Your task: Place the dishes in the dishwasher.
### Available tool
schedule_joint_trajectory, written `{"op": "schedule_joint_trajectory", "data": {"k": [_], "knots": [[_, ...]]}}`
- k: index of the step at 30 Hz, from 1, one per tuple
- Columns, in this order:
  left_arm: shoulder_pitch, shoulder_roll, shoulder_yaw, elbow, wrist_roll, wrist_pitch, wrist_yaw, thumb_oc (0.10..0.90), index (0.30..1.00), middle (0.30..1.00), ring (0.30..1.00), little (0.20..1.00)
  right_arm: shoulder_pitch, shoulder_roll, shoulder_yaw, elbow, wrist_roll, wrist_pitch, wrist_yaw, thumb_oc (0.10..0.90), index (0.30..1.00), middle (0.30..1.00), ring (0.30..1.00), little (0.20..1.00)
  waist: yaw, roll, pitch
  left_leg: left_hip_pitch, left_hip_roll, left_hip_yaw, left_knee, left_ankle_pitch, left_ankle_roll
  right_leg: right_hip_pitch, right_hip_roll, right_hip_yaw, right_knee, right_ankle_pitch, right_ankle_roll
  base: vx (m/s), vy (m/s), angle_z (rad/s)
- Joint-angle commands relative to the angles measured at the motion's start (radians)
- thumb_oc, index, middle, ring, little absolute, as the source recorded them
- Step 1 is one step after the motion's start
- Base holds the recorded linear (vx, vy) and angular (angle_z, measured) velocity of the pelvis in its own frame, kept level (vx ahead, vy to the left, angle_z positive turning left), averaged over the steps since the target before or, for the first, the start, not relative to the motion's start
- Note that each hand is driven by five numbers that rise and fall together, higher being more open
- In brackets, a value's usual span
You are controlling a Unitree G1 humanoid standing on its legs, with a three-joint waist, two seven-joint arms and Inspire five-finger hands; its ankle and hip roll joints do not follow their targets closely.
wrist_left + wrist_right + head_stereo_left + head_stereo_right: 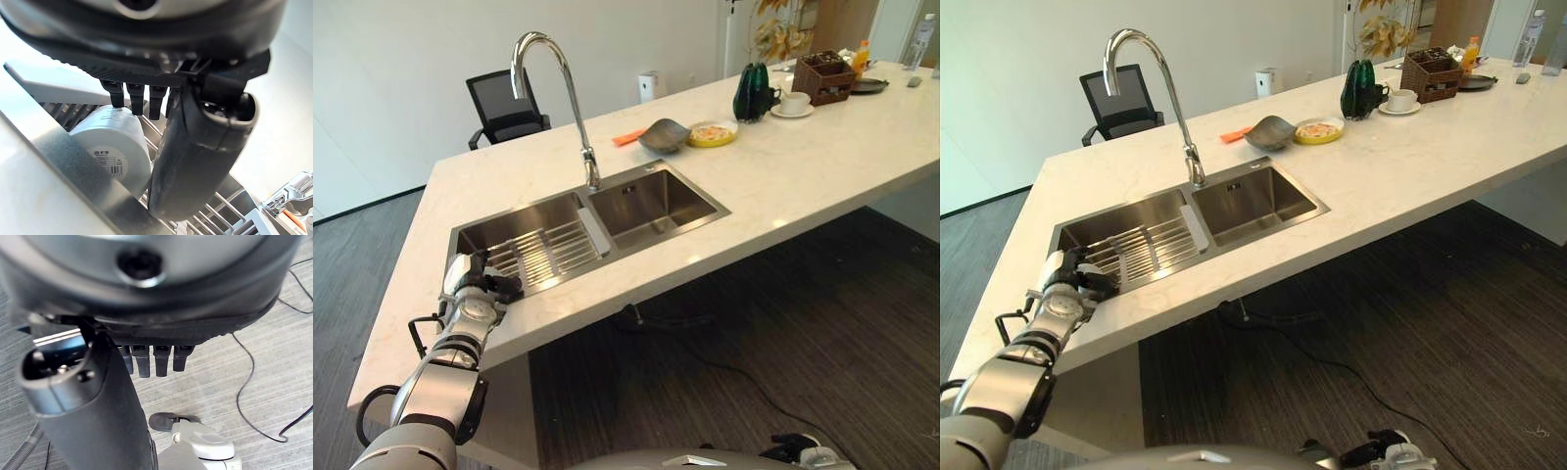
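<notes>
So you're sitting at the grab step right now: your left robot hand is reaching into the left basin of the sink, right at the near end of the wire rack. In the left wrist view there's a white cup lying in the rack, and your fingers are pointing nearly level just by it while the thumb is sitting right beside it. The hand is looking open to me, not curled round the cup yet. Your right robot hand is hanging low over the floor with its fingers relaxed and holding nothing. The other dishes, a grey bowl and a yellow plate, are waiting farther along the bench. Next I'd say you're needing to sink the fingers a bit lower and close on the cup before lifting it clear. I'm not spotting a dishwasher from here.
</notes>
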State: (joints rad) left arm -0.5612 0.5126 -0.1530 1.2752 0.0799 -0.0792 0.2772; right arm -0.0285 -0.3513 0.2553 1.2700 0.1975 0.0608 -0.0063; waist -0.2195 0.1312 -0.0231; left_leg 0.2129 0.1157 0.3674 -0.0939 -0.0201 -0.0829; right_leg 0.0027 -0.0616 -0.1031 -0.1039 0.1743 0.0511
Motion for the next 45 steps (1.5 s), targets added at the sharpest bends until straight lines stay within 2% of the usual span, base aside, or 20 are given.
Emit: {"op": "schedule_joint_trajectory", "data": {"k": [1,4,7,11,15,16,22,23,27,28,35,42,45], "knots": [[0.255,-0.058,-0.055,0.223,0.073,0.156,-0.161,0.800,0.900,0.900,0.900,0.900,-0.133,0.038,-0.007,0.060,0.006,-0.033,-0.001,0.800,0.900,0.900,0.900,0.900,0.008,-0.102,0.078,-0.037,0.080,-0.060,0.007,0.026,-0.064,0.132,-0.114,0.002,0.017,-0.180,0.115,0.00,0.000,0.00],[0.276,-0.070,-0.082,0.242,0.129,0.162,-0.200,0.800,0.900,0.900,0.900,0.900,-0.137,0.037,-0.007,0.061,0.002,-0.031,0.004,0.800,0.900,0.900,0.900,0.900,0.007,-0.099,0.080,-0.037,0.080,-0.059,0.007,0.026,-0.063,0.131,-0.114,0.003,0.017,-0.180,0.114,0.00,0.000,0.00],[0.362,-0.098,-0.139,0.268,0.253,0.176,-0.300,0.800,0.900,0.900,0.900,0.900,-0.148,0.031,-0.001,0.069,-0.025,-0.020,0.024,0.800,0.900,0.900,0.900,0.900,0.006,-0.089,0.087,-0.032,0.081,-0.052,0.007,0.023,-0.063,0.128,-0.112,0.009,0.017,-0.181,0.113,0.00,0.002,-0.01],[0.416,-0.101,-0.145,0.265,0.274,0.182,-0.338,0.800,0.900,0.900,0.900,0.900,-0.152,0.018,0.002,0.077,-0.046,-0.011,0.040,0.800,0.900,0.900,0.900,0.900,0.010,-0.083,0.097,-0.031,0.084,-0.046,0.007,0.022,-0.064,0.125,-0.111,0.016,0.017,-0.182,0.112,0.00,0.001,-0.04],[0.471,-0.131,-0.153,0.251,0.266,0.190,-0.420,0.800,0.900,0.900,0.900,0.900,-0.152,0.007,0.009,0.070,-0.056,-0.004,0.054,0.800,0.900,0.900,0.900,0.900,0.011,-0.081,0.102,-0.034,0.085,-0.044,0.007,0.024,-0.065,0.118,-0.110,0.019,0.017,-0.181,0.111,-0.01,-0.005,-0.09],[0.524,-0.160,-0.122,0.251,0.222,0.210,-0.467,0.800,0.900,0.900,0.900,0.900,-0.149,0.005,0.013,0.067,-0.064,0.007,0.067,0.800,0.900,0.900,0.900,0.900,0.011,-0.083,0.104,-0.036,0.087,-0.042,0.007,0.027,-0.064,0.115,-0.109,0.023,0.017,-0.181,0.108,-0.02,-0.012,-0.04],[0.515,-0.225,-0.124,0.215,0.110,0.198,-0.516,0.800,0.900,0.900,0.900,0.900,-0.152,0.002,0.032,0.069,-0.090,0.016,0.095,0.800,0.900,0.900,0.900,0.900,0.001,-0.088,0.104,-0.043,0.088,-0.043,0.007,0.034,-0.065,0.111,-0.108,0.026,0.017,-0.180,0.103,-0.01,-0.006,-0.04],[0.490,-0.254,-0.119,0.155,-0.026,0.174,-0.542,0.800,0.900,0.900,0.900,0.900,-0.161,-0.002,0.034,0.066,-0.082,0.016,0.099,0.800,0.900,0.900,0.900,0.900,-0.001,-0.091,0.102,-0.046,0.088,-0.046,0.007,0.035,-0.065,0.112,-0.109,0.025,0.017,-0.180,0.102,-0.01,-0.013,-0.05],[0.466,-0.270,-0.121,0.114,-0.115,0.166,-0.565,0.800,0.900,0.900,0.900,0.900,-0.170,-0.002,0.034,0.059,-0.071,0.015,0.103,0.800,0.900,0.900,0.900,0.900,-0.005,-0.092,0.104,-0.048,0.087,-0.048,0.007,0.036,-0.065,0.112,-0.109,0.025,0.017,-0.179,0.102,-0.01,-0.003,0.08],[0.446,-0.294,-0.137,0.083,-0.194,0.165,-0.602,0.800,0.900,0.900,0.900,0.900,-0.176,0.004,0.035,0.054,-0.071,0.012,0.109,0.800,0.900,0.900,0.900,0.900,-0.010,-0.092,0.108,-0.049,0.084,-0.050,0.007,0.036,-0.064,0.106,-0.108,0.028,0.017,-0.175,0.103,-0.02,0.008,0.06],[0.374,-0.366,-0.196,0.021,-0.286,0.162,-0.640,0.800,0.900,0.900,0.900,0.900,-0.184,0.041,0.037,0.043,-0.085,-0.007,0.103,0.800,0.900,0.900,0.900,0.900,-0.011,-0.099,0.115,-0.043,0.077,-0.065,0.007,0.021,-0.055,0.121,-0.115,0.012,0.017,-0.177,0.107,0.01,-0.005,0.14],[0.308,-0.408,-0.226,-0.037,-0.378,0.138,-0.607,0.800,0.900,0.900,0.900,0.900,-0.178,0.073,0.051,0.043,-0.077,-0.012,0.097,0.800,0.900,0.900,0.900,0.900,-0.002,-0.114,0.115,-0.039,0.072,-0.077,0.007,0.015,-0.050,0.131,-0.117,0.002,0.017,-0.180,0.107,0.00,-0.012,0.25],[0.264,-0.421,-0.237,-0.097,-0.448,0.085,-0.523,0.800,0.900,0.900,0.900,0.900,-0.174,0.080,0.067,0.045,-0.073,-0.022,0.082,0.800,0.900,0.900,0.900,0.900,-0.001,-0.117,0.119,-0.035,0.072,-0.082,0.007,0.016,-0.050,0.140,-0.116,-0.002,0.017,-0.182,0.105,0.00,-0.008,0.06]]}}
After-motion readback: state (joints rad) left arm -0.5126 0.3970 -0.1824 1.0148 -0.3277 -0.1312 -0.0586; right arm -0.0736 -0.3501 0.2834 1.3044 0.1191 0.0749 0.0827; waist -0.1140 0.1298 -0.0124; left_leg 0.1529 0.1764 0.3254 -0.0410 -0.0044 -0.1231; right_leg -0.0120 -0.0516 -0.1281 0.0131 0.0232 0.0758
